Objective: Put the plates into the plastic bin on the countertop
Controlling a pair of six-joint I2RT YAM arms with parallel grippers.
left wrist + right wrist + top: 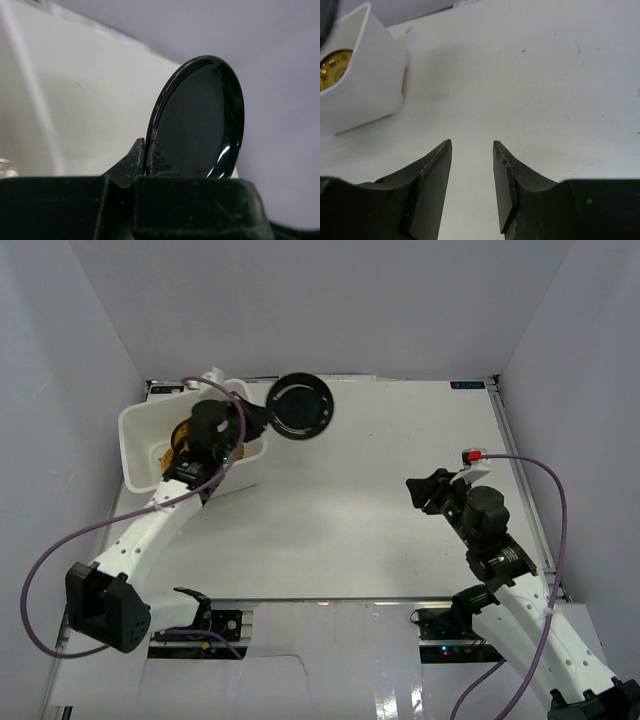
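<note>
My left gripper (262, 420) is shut on the rim of a glossy black plate (301, 405) and holds it in the air just right of the white plastic bin (137, 435). In the left wrist view the fingers (146, 157) pinch the black plate (200, 120) at its lower edge, the plate standing on edge. A gold-patterned plate (181, 436) lies inside the bin and also shows in the right wrist view (332, 67). My right gripper (420, 490) is open and empty over the white countertop (380, 500); it shows in its own view (472, 145). Other plates are hidden.
The bin (365, 85) stands at the far left corner of the countertop. Grey walls (320, 300) close in the back and both sides. A purple cable (60, 550) loops beside the left arm.
</note>
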